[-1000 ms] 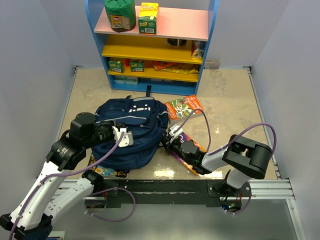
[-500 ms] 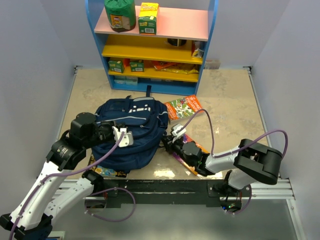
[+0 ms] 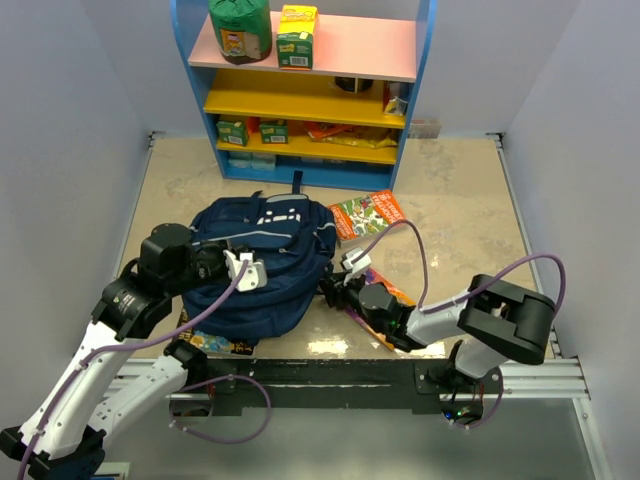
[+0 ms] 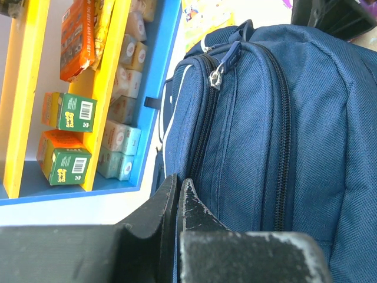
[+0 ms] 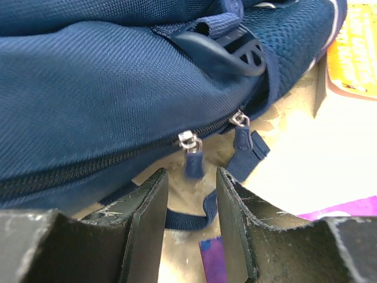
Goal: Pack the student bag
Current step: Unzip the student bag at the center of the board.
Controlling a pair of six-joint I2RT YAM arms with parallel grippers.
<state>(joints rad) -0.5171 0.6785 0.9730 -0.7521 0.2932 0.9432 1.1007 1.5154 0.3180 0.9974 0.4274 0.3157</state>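
Left fingers (image 4: 150, 219) pressed together against student bag (image 4: 253, 147), grip unclear; right fingers (image 5: 147, 224) narrowly parted.

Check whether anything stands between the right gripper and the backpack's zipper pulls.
Nothing visible does. The right gripper, jaws open, faces the backpack directly, and one zipper pull hangs just ahead of the gap. A loose strap lies lower, under the jaws, not across the path.

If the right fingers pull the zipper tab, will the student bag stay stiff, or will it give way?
Probably it gives way: the student bag is soft, creased fabric, so it would likely sag, not hold shape. The zipper pull hangs loose, so it may swing away from the right fingers.
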